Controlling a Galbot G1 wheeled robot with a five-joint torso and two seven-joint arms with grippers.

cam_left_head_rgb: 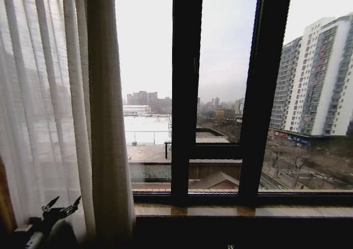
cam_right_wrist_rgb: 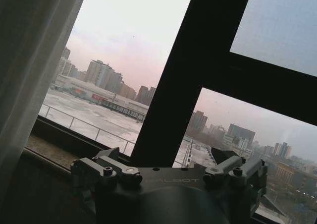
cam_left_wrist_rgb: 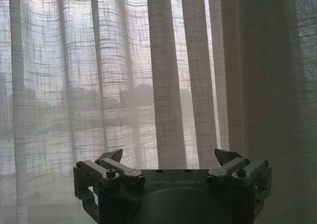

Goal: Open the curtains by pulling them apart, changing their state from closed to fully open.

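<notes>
Our left pincer [cam_left_head_rgb: 62, 206] hangs open and empty before the curtains [cam_left_head_rgb: 55, 106], whose pleats run vertically; our right pincer [cam_right_wrist_rgb: 168, 162] is open too.

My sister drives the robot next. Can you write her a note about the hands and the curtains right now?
Left gripper: low at the robot's left, open, holding nothing, facing the sheer white pleated curtain panel.
Right gripper: open, empty, facing the bare glass and the black window frame bar.
Curtains: the sheer panel is bunched at the window's left side; the middle and right panes are uncovered, with the city visible.
Done: this stretch of window looks open.
Left: check for a second panel farther right, beyond what the cameras show.
</notes>
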